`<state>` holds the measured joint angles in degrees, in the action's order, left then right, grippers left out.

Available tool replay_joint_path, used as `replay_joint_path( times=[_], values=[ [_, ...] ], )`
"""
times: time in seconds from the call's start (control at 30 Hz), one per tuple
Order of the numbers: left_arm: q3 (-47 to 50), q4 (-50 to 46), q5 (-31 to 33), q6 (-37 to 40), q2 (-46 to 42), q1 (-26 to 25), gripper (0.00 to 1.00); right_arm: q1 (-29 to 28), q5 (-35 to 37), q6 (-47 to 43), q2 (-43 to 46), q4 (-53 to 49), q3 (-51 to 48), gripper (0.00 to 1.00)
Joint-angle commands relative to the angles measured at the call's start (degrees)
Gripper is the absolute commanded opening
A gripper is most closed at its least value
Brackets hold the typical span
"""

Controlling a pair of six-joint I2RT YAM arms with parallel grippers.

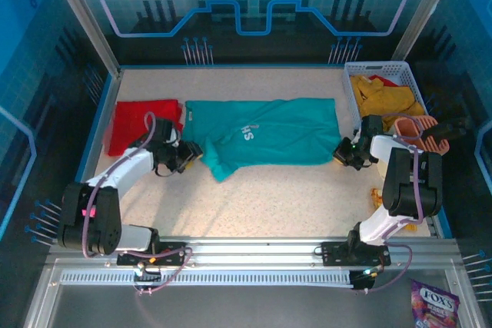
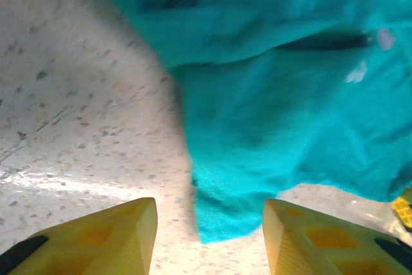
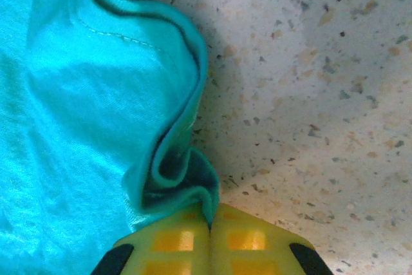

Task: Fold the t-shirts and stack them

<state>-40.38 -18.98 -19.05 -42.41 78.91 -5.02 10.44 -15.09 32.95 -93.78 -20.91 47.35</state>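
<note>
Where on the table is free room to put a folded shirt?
Widest bare table: in front of the teal shirt, toward the arm bases. A narrow strip runs behind it. Crowded: left by red shirt and left gripper, right by basket and right gripper.

Overhead; close downward wrist views of teal shirt (image 1: 261, 132)

Teal t-shirt (image 1: 261, 132) soft matt cloth; table (image 1: 292, 197) speckled, slightly glossy.

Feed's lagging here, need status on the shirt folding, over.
Left hand open by teal shirt, left end. Right hand shut on its right edge. Red shirt beside it, yellow shirts in basket. Nothing blocking.
</note>
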Motion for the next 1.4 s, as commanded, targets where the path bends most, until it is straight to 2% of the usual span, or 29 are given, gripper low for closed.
replay_joint_path(
  times=[0.0, 0.17, 0.37, 0.5, 0.87, 1.0, 1.13, 1.37],
  values=[
    [3.90, 14.64, -1.61, -4.83, 2.49, 0.70, 0.47, -0.76, -1.05, -0.87, -0.80, -0.36, 1.21, 0.00],
    [5.75, 26.61, -2.29, -7.56, 7.62, 0.89, 0.41, -0.75, -1.14, -1.17, -0.44, -0.50, 1.06, 0.00],
    [6.97, 33.81, -0.91, -8.35, 9.26, 1.02, 0.41, -0.72, -1.35, -1.22, -0.70, -0.46, 1.14, 0.00],
    [7.06, 35.53, -1.48, -8.96, 11.41, 1.32, 0.38, -0.70, -1.60, -1.18, -1.14, -0.42, 1.34, 0.00],
    [8.17, 37.67, -1.61, -10.06, 12.57, 1.42, 0.18, -0.59, -1.61, -1.13, -0.98, -0.45, 1.31, 0.00],
    [7.03, 33.39, -0.36, -9.14, 11.17, 1.44, 0.03, -0.59, -1.37, -0.80, -0.47, -0.71, 1.16, 0.00],
    [6.03, 23.36, 1.73, -7.29, 4.98, 1.48, 0.00, -0.62, -0.91, 0.30, 0.89, -1.67, 0.56, 0.00],
    [5.20, -4.31, 6.66, -6.54, -15.58, 1.07, 0.00, -1.07, 0.93, 1.20, 7.65, -4.55, -1.65, 0.00]
  ],
)
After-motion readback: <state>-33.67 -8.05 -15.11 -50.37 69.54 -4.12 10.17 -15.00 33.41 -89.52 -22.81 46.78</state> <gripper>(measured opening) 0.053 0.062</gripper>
